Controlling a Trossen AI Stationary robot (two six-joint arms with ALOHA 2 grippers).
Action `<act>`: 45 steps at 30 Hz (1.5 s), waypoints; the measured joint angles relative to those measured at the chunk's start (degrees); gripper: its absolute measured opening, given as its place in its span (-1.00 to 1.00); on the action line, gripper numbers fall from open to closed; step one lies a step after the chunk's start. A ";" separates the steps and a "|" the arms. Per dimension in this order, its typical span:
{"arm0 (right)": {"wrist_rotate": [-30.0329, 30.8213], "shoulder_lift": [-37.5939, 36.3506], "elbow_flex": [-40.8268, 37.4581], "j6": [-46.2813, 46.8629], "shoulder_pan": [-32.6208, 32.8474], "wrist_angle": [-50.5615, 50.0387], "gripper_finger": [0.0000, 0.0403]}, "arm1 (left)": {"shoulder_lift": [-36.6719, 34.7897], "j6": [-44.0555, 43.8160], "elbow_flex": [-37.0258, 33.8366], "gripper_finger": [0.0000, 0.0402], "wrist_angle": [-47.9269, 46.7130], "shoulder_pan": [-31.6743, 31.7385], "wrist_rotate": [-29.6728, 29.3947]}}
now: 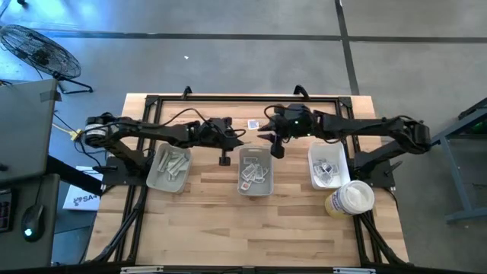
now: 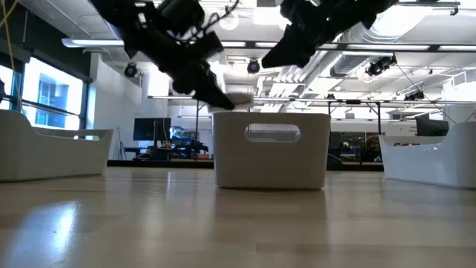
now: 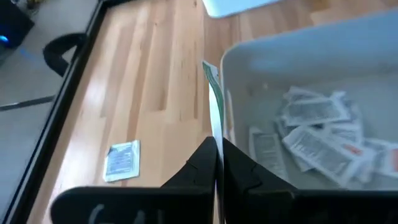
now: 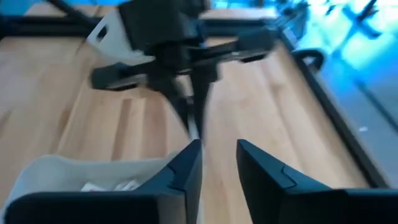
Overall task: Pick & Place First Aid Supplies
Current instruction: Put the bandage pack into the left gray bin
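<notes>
left gripper (image 3: 216, 163) clenched on a narrow green-white strip (image 3: 214, 99), held on edge just beside the middle tray's rim (image 3: 236, 53), long axis running out from the fingertips. right gripper (image 4: 219, 163) released, empty, facing it close. one sachet (image 3: 122, 159) lies on the counter (image 3: 155, 93).

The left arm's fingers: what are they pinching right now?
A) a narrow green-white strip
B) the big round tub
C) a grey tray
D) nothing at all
A: in the left wrist view the left gripper is closed on a narrow green-white strip, held edge-on beside the rim of the middle tray, which holds printed sachets.
</notes>
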 joint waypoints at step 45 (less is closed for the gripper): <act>1.74 -2.46 0.00 2.82 8.16 -6.54 -0.50 | -34.22 -71.87 -15.67 -0.93 -61.57 -12.00 -1.68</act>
